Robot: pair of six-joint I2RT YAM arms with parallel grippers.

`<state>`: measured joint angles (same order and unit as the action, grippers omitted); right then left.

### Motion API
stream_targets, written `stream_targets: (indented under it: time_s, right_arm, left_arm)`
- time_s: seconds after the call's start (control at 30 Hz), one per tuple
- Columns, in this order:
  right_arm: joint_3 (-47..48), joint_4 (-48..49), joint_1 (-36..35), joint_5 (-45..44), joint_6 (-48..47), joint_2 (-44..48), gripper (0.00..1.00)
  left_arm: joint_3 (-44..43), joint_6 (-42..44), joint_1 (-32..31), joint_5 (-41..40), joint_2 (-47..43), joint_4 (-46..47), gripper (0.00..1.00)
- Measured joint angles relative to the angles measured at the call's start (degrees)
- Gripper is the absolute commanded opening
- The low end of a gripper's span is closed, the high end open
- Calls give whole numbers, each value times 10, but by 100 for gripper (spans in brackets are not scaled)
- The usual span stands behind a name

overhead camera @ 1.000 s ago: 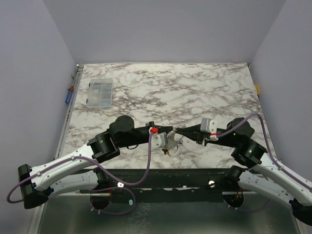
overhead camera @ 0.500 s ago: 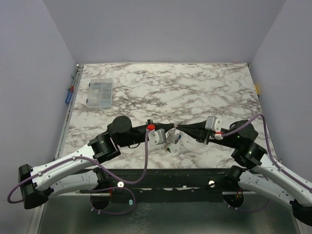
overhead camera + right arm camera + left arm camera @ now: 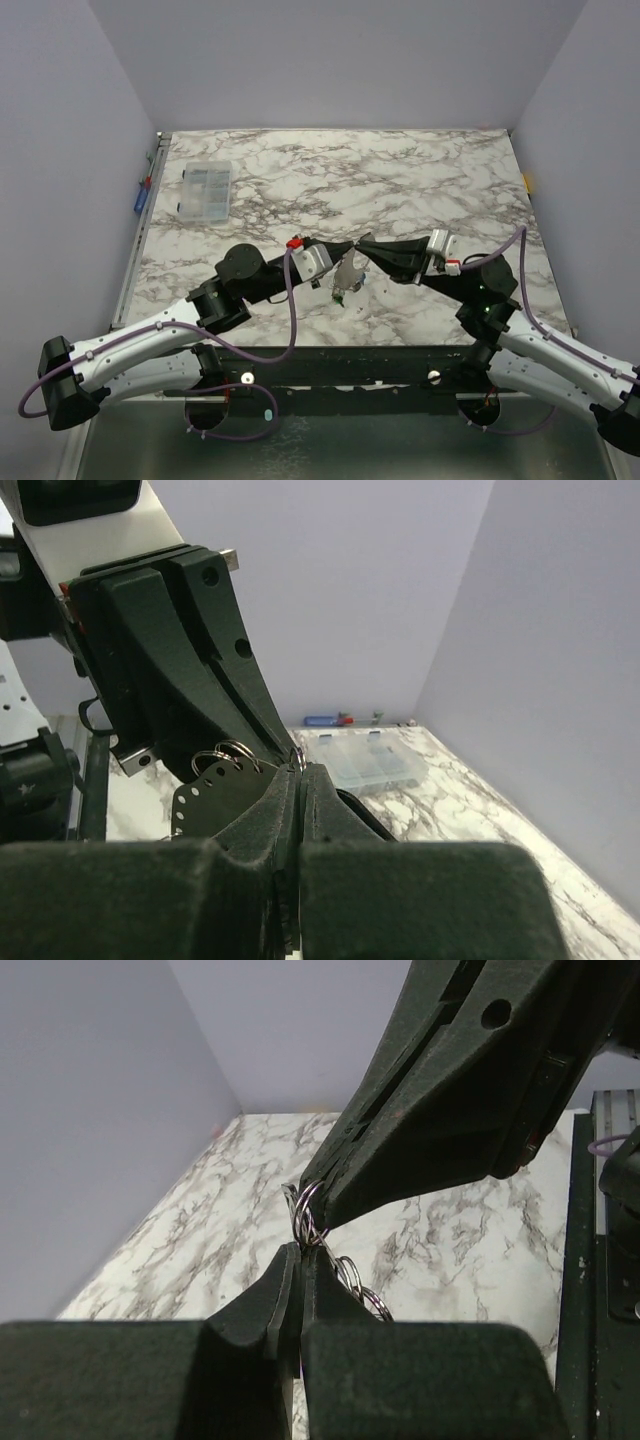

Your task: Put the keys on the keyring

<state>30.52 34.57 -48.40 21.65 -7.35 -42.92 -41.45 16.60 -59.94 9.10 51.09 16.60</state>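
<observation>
Pinched tight between the fingertips of the left gripper (image 3: 300,1252): the keyring (image 3: 303,1215), thin silvery loops standing up out of the closed tips. Meeting it tip to tip from the opposite side, the right gripper (image 3: 298,770), also pressed together on the wire. Just under both tips, dangling from the ring, the keys (image 3: 342,290), one of them green-headed, over the marble table (image 3: 420,190). Well beyond the left gripper, toward the far left corner, a clear compartment box (image 3: 204,190).
</observation>
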Motion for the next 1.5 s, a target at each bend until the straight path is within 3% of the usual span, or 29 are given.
stream_targets:
  time_s: [0.33,0.83,1.17,1.37,1.5]
  right_arm:
    - [-2,42,0,-1,18,-5,1]
    - [0,-20,0,91,19,20,1]
    - [3,-46,0,105,15,18,1]
    - [4,-47,0,106,13,13,1]
    - [12,-52,0,106,10,11,1]
  left_arm:
    - [0,-1,-7,-9,-23,-16,34]
    - [-68,51,-9,43,-40,-165,37]
    - [-71,53,-9,69,-47,-200,37]
    - [-78,52,-9,83,-46,-207,45]
    - [-78,50,-9,83,-47,-210,43]
